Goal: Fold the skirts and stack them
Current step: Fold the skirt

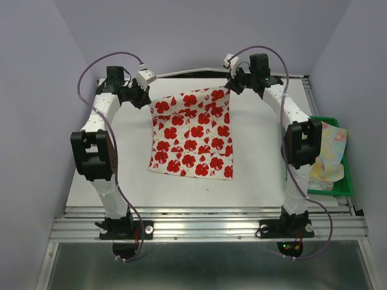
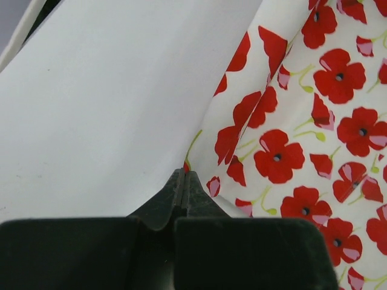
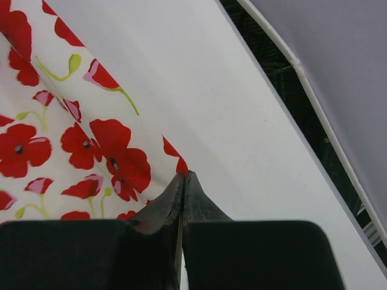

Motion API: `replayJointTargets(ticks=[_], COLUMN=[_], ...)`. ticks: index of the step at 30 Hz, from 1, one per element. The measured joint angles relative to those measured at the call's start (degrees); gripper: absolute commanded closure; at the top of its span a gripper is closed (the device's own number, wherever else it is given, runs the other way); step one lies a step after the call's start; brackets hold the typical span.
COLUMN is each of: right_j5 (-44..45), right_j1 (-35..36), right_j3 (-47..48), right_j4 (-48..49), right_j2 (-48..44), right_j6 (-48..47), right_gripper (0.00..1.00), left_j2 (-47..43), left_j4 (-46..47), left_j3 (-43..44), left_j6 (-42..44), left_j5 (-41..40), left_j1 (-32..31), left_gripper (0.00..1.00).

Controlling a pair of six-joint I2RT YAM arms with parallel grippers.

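The left claw (image 1: pixel 148 99) is closed tight on the far left corner of the red-flowered skirt (image 1: pixel 193 136), which hangs from its raised far edge down to the white table (image 1: pixel 254 181), where the near edge rests. The right claw (image 1: pixel 232 88) is clamped the same way on the far right corner. Well apart at the right, the pastel skirt (image 1: pixel 331 151) lies crumpled in the green tray (image 1: pixel 331 192).
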Motion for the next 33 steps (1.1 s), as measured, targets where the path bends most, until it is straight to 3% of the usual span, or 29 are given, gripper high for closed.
replayJointTargets(ticks=[7, 12, 16, 23, 33], right_j5=[-2.3, -2.0, -0.7, 2.7, 7.4], right_j1=[2.9, 6.6, 8.0, 7.5, 6.5], right_j3=[-18.7, -32.6, -38.4, -34.6, -21.5], right_j4=[-4.0, -5.8, -5.7, -3.3, -2.8], right_j2=[-11.1, -12.8, -11.8, -7.2, -1.9], right_j6=[-3.5, -2.9, -1.0, 2.4, 3.0], right_gripper=[0.99, 0.99, 0.99, 0.99, 0.99], left_j2=[-6.8, -7.0, -6.9, -5.2, 1.0], left_j4=[-0.4, -0.9, 0.6, 3.8, 4.1], left_j3=[-18.4, -28.1, -32.9, -31.4, -18.6], left_j6=[8.0, 11.6, 12.0, 8.7, 2.9], left_j5=[-1.6, -4.8, -7.5, -8.2, -8.8], left_j1=[-0.5, -0.9, -2.2, -3.2, -3.2], left_gripper=[1.0, 1.0, 1.0, 1.0, 1.0])
